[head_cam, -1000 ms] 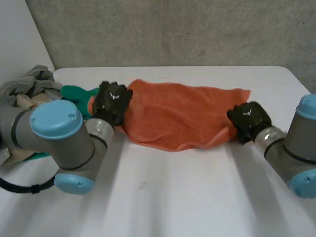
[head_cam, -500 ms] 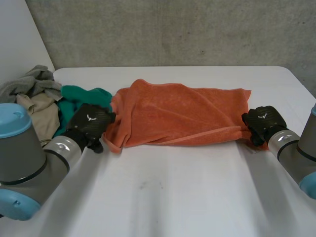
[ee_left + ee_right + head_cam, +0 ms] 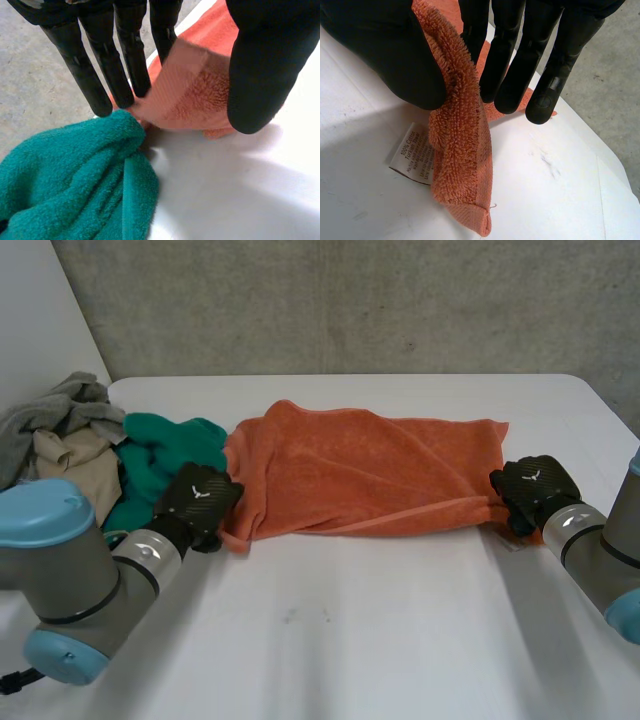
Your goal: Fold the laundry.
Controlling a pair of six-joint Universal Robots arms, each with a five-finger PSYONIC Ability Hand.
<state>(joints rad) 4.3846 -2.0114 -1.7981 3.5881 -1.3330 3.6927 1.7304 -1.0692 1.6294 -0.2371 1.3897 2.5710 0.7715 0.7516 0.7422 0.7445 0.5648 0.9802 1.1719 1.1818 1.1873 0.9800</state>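
Orange terry-cloth towel [image 3: 370, 475] lies stretched sideways across the far half of the white table [image 3: 350, 640]. It is rumpled, and a fold runs along its near edge. The left hand [image 3: 200, 502] is at the towel's near left corner and the right hand [image 3: 530, 488] at its near right corner, both low over the tabletop.

In the left wrist view, the left hand [image 3: 265, 65] has straight fingers on one side of a raised flap of the orange cloth [image 3: 195, 85] and the thumb on the other, not yet pinching it. A bunched teal terry towel [image 3: 75, 175] lies just beyond the fingertips, touching the orange cloth.

In the right wrist view, the right hand [image 3: 385, 50] nips the towel's corner [image 3: 460, 140] between thumb and fingers. The corner hangs down from the pinch and its tip rests on the table [image 3: 545, 175]. A white care label [image 3: 412, 155] lies flat on the table beside it, partly tucked under the cloth.

From the head view, the teal towel [image 3: 165, 455] sits against the orange towel's left end. A heap of grey and beige clothes [image 3: 60, 435] lies further left, at the table's edge. A grey concrete wall [image 3: 350, 300] stands behind the table.
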